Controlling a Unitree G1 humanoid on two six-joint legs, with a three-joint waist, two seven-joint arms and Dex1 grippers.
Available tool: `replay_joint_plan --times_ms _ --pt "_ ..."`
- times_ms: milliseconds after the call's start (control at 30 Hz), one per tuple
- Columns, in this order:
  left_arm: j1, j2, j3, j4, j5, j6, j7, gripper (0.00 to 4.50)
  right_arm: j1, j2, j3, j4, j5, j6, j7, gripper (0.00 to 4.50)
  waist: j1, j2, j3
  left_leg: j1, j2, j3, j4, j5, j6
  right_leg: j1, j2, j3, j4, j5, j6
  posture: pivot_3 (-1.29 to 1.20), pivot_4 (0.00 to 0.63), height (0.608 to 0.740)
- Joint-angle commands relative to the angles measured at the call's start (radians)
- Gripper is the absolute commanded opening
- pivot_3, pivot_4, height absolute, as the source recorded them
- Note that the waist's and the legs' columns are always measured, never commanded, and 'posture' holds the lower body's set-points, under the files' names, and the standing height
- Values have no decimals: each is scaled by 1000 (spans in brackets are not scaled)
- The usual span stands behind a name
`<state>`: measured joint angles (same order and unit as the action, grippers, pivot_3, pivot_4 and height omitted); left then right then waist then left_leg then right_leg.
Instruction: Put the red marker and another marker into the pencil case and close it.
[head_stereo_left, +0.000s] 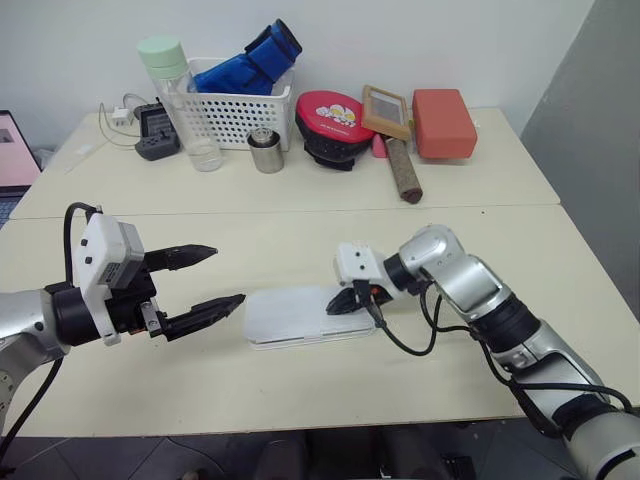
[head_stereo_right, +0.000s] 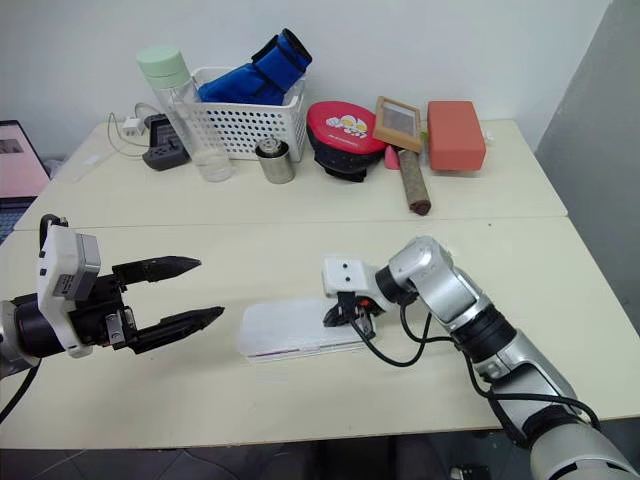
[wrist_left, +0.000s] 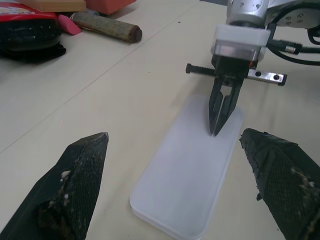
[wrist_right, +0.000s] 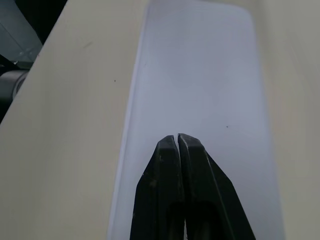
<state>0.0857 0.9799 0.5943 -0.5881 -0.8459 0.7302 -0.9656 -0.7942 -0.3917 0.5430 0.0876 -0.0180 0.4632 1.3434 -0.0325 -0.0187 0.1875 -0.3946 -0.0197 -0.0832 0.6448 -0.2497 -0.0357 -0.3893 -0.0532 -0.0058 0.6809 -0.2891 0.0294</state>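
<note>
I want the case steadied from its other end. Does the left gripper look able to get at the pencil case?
Probably yes: the left gripper is open beside the pencil case, bare table between them; the shut right gripper sits at the far end.

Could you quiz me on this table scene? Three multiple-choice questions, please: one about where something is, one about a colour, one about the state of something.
1. Where are the right arm's jaws?
A. Over the basket
B. On the lid of the pencil case
C. Beside the bottle

2. What colour is the bottle's cap?
A. Pale green
B. Red
C. Black

3. How is the pencil case?
A. Lid standing open
B. Lid shut flat
C. Tipped on its side

Answers:
1 B: the right gripper, jaws shut, has its tips on the pencil case.
2 A: the clear bottle by the white basket has a pale green cap.
3 B: the case lies flat on the table, its lid down, while the left gripper stands open beside it.
</note>
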Motion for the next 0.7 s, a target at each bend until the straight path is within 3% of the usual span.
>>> replay_joint_plan --times_ms 33,467,567,700 --pt "2 20 8 -24 -25 2 -21 4500 11 -2 45 21 -50 -37 -37 80 0 0 0 1 0 0 0 0 0 0 0 0 0 0 0 0 150 740" --pt "7 41 4 -19 -39 17 -54 4500 10 13 44 73 -46 -43 -59 80 -2 -1 -1 13 3 2 -2 0 0 10 2 0 0 0 -2 0 150 740" --pt "-50 16 -18 8 -41 31 21 4500 21 45 -97 -8 103 38 -63 80 -1 -1 -1 13 4 2 -2 0 0 10 2 0 0 0 -2 0 150 740" --pt "-166 -53 -65 76 -7 40 183 4500 27 92 -341 -60 260 145 -193 80 3 0 0 10 5 1 -2 0 0 8 3 0 0 0 -2 0 150 740"
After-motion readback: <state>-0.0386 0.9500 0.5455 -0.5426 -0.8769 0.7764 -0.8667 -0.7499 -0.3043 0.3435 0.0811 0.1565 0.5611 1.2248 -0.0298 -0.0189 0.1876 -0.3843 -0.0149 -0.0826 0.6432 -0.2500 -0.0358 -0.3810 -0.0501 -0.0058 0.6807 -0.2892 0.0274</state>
